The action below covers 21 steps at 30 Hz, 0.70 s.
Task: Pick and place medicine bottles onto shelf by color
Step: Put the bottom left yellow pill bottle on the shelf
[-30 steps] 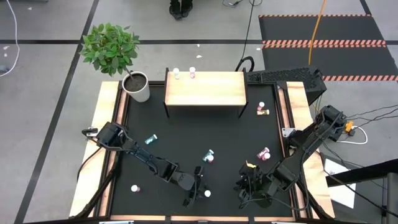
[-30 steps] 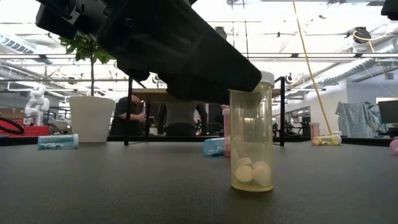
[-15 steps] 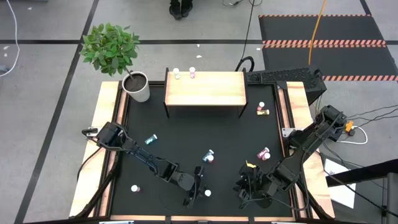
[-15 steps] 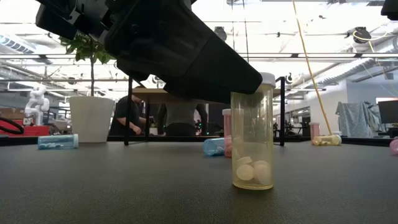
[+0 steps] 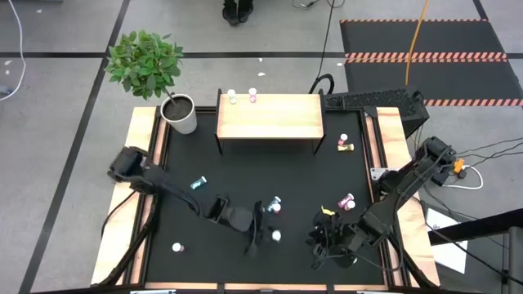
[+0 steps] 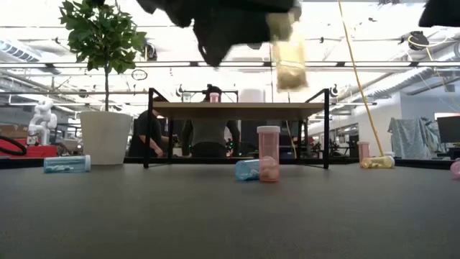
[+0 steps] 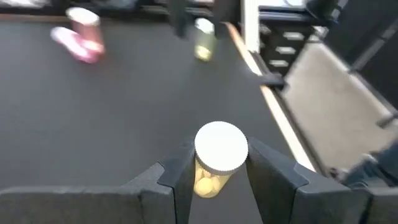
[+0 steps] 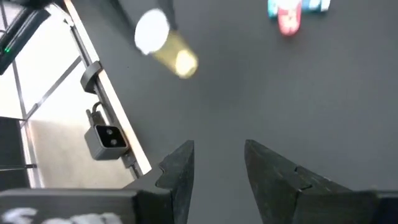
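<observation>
Lifted since a second ago: yellow bottle (image 7: 219,155) is now hanging clear of the bench (image 5: 237,175), off its former spot | left claw (image 7: 217,171) is pinching it just under the white cap, nearer the front edge than the shelf (image 5: 270,116) | right claw (image 8: 217,165) is waiting, fingers parted and empty, right of the pink bottle (image 6: 268,153).

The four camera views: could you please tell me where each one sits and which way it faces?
High view: overhead, straight down on the table; both arms show.
Low view: at tabletop height, facing the shelf; the left hand enters from above.
Left wrist view: looks past its own fingers, shut on the yellow bottle.
Right wrist view: looks past the open right hand at the mat.
Shared: all four show that lifted yellow bottle.
</observation>
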Motion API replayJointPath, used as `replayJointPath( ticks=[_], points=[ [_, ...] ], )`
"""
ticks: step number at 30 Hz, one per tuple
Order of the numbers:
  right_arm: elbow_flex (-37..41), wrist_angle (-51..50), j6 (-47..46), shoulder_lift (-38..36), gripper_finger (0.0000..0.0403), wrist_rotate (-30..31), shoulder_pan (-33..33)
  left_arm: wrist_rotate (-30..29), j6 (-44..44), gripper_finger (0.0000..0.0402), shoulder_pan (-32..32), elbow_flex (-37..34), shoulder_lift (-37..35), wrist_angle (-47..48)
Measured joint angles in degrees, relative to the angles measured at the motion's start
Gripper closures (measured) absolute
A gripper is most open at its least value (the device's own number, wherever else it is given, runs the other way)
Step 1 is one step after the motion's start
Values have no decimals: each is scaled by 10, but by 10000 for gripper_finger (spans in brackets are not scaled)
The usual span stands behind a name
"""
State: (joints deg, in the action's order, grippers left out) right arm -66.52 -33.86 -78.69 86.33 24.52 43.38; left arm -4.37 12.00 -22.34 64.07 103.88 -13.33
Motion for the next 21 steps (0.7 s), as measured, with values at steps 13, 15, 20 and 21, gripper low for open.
replayJointPath(
  ticks=[13,15,20,21],
  points=[
    [0,-85,191,-154,266,74,-95,-17,-8,266,195,17,-151,116],
    [0,-101,224,-179,266,74,-115,-15,-15,266,225,45,-149,141],
    [0,-131,293,-236,266,74,-164,-16,-42,266,298,142,-127,194],
    [0,-135,309,-247,266,74,-173,-18,-48,266,312,165,-119,197]
  ],
)
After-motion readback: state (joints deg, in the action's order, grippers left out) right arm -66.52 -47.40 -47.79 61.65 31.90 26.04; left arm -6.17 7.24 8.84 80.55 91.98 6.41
